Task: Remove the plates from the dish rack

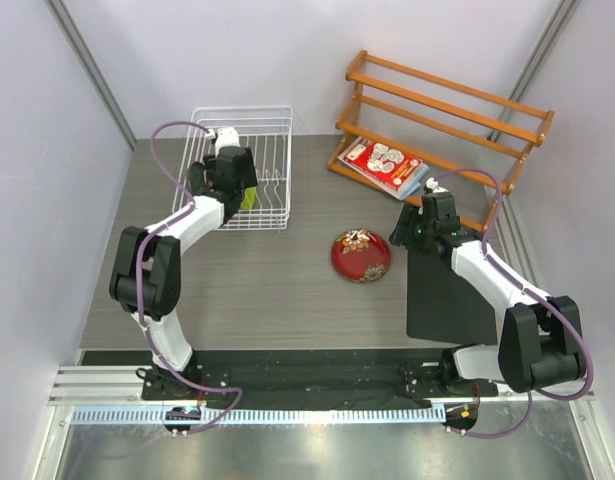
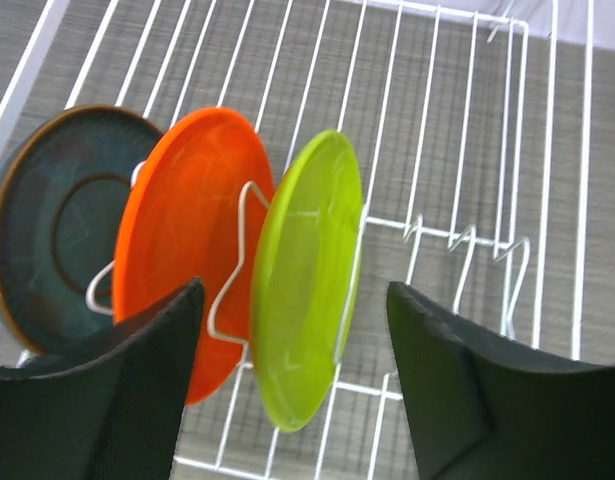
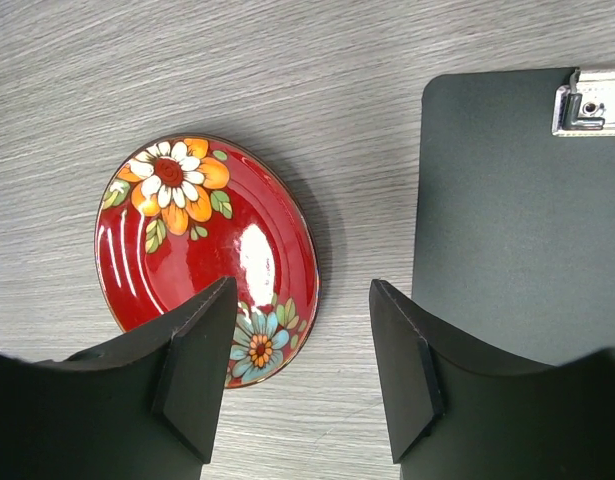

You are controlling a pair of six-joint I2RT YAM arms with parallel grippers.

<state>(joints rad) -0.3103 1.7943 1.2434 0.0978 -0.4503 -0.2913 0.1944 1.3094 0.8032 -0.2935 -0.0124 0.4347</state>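
The white wire dish rack (image 1: 272,130) (image 2: 467,120) stands at the back left. Three plates stand on edge in its dividers: dark teal (image 2: 57,220), orange (image 2: 187,230) and lime green (image 2: 307,260). My left gripper (image 2: 292,290) (image 1: 239,185) is open inside the rack and straddles the lime green plate, with a gap on each side. The red floral plate (image 1: 361,255) (image 3: 202,250) lies flat on the table. Open and holding nothing, my right gripper (image 3: 302,290) (image 1: 412,228) hovers over that plate's right edge.
A black clipboard (image 1: 452,295) (image 3: 517,200) lies on the table to the right of the red plate. At the back right an orange wooden slatted shelf (image 1: 442,110) holds a red-and-white patterned pack (image 1: 384,166). Walls close in both sides.
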